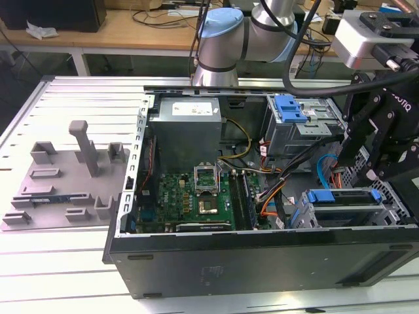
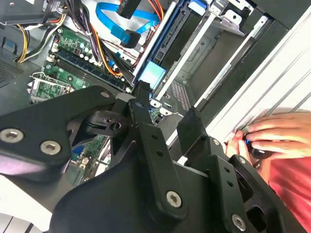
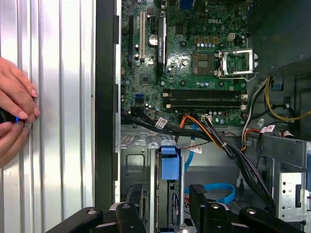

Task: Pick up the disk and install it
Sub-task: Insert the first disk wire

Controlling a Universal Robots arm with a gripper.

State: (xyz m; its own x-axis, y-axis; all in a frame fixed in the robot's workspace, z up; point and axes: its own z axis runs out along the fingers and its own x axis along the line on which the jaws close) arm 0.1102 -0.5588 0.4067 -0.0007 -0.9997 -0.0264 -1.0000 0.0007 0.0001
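Note:
The disk (image 1: 342,195), silver with a blue bracket, stands on edge in the drive bay at the exterior view's right front corner of the open computer case (image 1: 262,261). In both wrist views its blue bracket tab (image 3: 170,167) (image 2: 154,74) sticks out of the bay slot. My gripper (image 1: 359,171) hovers just above that bay, open, its black fingers (image 3: 198,199) spread to either side of the tab line without touching it. Nothing is held between the fingers (image 2: 192,121) of the gripper (image 2: 167,104) (image 3: 163,204).
A grey power supply box (image 1: 186,127) and a green motherboard (image 1: 196,196) fill the case's middle. A blue latch (image 1: 290,108) tops the rear drive cage. Blue and orange cables (image 1: 325,171) run beside the bay. A grey fixture (image 1: 65,176) lies on the table. A person's hands (image 3: 14,116) (image 2: 272,136) rest beside the case.

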